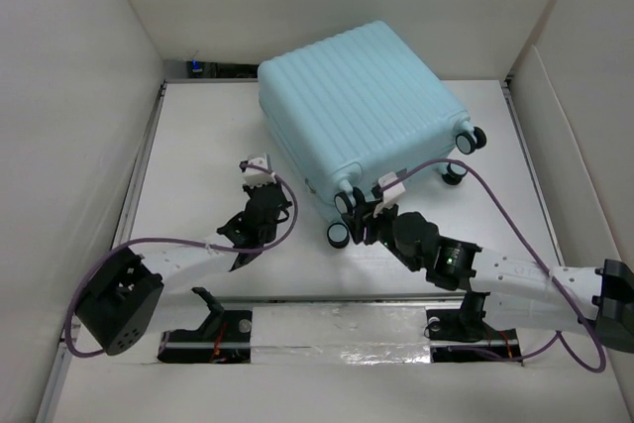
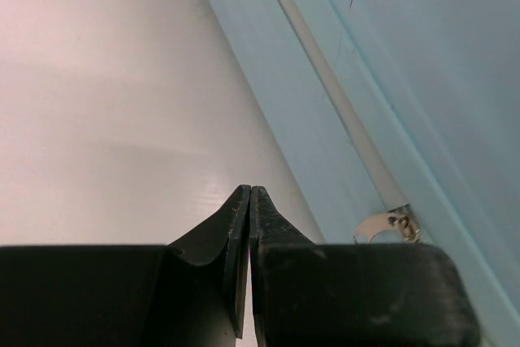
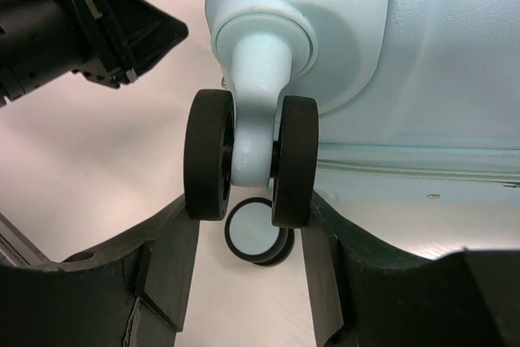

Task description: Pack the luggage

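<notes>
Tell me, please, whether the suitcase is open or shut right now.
Shut. The luggage lies flat on its side with both shells together. The zipper seam runs closed in the right wrist view, and no lining shows.

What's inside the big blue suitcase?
Nobody can see inside. The luggage lies shut on the table. Only its ribbed shell and black wheels show; whatever is in it is covered.

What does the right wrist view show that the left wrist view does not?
Right wrist only: a spinner wheel held between the right arm's fingers, a second wheel behind it, and the left arm's wrist. Left wrist only: a metal zipper pull on the seam. Both: the left arm's fingers pressed shut, the aqua luggage and the white table.
</notes>
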### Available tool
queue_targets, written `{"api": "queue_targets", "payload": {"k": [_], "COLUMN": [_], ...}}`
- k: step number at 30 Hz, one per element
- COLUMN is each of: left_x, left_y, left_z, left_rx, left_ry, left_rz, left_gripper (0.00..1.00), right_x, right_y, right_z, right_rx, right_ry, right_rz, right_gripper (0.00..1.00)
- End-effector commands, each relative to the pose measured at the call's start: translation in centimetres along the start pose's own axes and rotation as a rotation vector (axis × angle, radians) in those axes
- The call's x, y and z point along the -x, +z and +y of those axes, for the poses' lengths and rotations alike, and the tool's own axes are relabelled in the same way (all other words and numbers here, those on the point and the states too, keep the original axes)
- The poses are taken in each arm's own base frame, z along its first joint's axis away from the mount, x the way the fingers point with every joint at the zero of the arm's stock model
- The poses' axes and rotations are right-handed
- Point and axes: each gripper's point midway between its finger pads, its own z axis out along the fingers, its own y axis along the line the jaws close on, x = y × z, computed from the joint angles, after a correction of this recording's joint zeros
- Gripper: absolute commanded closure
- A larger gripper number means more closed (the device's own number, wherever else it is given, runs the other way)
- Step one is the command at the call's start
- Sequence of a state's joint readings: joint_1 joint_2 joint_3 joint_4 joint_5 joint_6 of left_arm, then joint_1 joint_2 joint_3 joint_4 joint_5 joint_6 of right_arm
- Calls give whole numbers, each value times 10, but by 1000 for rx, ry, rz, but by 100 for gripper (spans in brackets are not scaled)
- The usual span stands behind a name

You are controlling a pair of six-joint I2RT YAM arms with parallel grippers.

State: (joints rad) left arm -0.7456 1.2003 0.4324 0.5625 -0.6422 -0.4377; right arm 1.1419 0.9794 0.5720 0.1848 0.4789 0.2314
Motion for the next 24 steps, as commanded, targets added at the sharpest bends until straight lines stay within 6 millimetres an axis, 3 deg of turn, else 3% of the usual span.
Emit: {"api": "queue_targets", "payload": {"k": [1, 2, 4, 7, 9, 12, 13, 15, 16, 17, 18, 19, 21, 23, 24], "left_x": [34, 44, 44, 51, 64, 98, 113, 137, 151, 157, 163, 174, 183, 189, 194], "left_y": [1, -2, -9, -28, -47, -74, -83, -102, -110, -119, -123, -131, -142, -152, -157], "left_z": [-8, -9, -10, -26, -40, -50, -54, -53, -54, -50, -49, -49, -42, -38, -37], "left_rx": [22, 0, -44, -182, -293, -386, -414, -459, -475, -484, -488, -500, -496, -501, -508], "left_ry": [-98, -128, -156, -214, -239, -309, -338, -372, -391, -394, -397, -405, -420, -426, -426], "left_rz": [-86, -108, -99, -79, -68, -102, -127, -170, -193, -203, -210, -228, -230, -228, -231], "left_gripper": [100, 100, 100, 100, 100, 85, 67, 52, 41, 37, 33, 25, 14, 12, 12], "right_x": [15, 17, 20, 19, 19, 33, 30, 47, 52, 58, 60, 75, 96, 113, 129], "right_y": [-3, -2, 0, 4, 7, 10, 9, 6, 6, 2, -1, -6, -22, -37, -58], "right_z": [31, 33, 40, 54, 75, 101, 116, 130, 131, 133, 129, 127, 111, 93, 75], "right_rx": [105, 109, 129, 182, 239, 289, 330, 353, 341, 342, 327, 309, 259, 221, 202], "right_ry": [-3, -5, -18, -44, -68, -97, -123, -130, -143, -148, -166, -168, -156, -137, -115], "right_rz": [-33, -38, -42, -32, -19, -34, -23, -49, -55, -57, -38, -62, -100, -135, -171], "right_gripper": [100, 100, 100, 100, 100, 100, 100, 97, 65, 51, 25, 0, 0, 0, 0]}}
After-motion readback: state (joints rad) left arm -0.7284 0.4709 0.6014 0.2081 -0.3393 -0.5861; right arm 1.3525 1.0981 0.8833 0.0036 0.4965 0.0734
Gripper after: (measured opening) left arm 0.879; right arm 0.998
